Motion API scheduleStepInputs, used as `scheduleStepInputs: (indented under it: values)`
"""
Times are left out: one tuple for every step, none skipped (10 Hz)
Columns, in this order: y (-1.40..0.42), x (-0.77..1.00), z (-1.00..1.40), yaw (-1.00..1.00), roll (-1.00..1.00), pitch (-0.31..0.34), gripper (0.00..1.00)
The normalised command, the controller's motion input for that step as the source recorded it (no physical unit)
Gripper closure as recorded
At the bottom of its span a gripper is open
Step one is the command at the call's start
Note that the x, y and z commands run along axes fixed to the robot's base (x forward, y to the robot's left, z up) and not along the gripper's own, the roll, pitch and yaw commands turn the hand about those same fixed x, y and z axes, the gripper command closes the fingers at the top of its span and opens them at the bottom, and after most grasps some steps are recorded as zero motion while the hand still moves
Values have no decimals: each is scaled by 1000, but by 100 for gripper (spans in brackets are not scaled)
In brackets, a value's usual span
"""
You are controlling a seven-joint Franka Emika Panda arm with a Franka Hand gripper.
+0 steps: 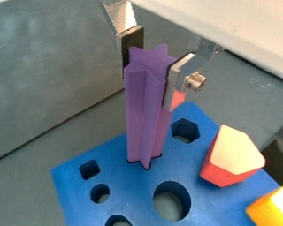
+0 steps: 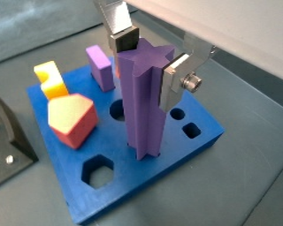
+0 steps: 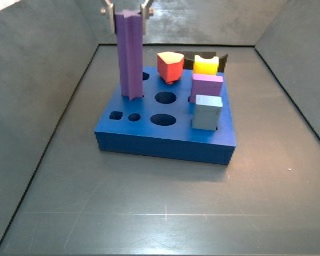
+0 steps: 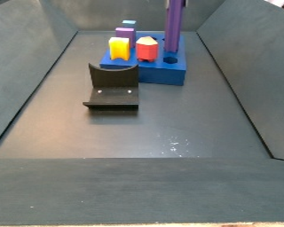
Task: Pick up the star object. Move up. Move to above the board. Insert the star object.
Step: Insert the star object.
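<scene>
1. Purple and very tall, the star object [image 1: 145, 106] stands straight up with its bottom end in the star hole of the board [image 2: 168, 163].
2. My end effector [image 2: 148, 60] sits at the top of the star object, and its silver fingers [image 1: 179, 79] pinch that top from two sides.
3. I think I hold it high up so the fingers stay away from the blocks around it.
4. Near the star object stand a red block [image 1: 233, 157] and a yellow block [image 2: 49, 78].
5. I judge the star object is only partly in, so it must go down more.
6. The fixture [image 4: 114, 86] stands on the tabletop [image 3: 149, 200] beside the board.
</scene>
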Motion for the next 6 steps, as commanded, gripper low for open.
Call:
scheduleStepInputs:
  values:
    - [0, 29, -449, 357, 63, 0, 100]
    - [0, 31, -494, 163, 4, -13, 100]
    - [0, 97, -566, 40, 0, -11, 100]
    - [0, 94, -577, 0, 0, -20, 100]
    - [0, 106, -529, 0, 0, -44, 100]
    - [0, 0, -211, -74, -59, -94, 100]
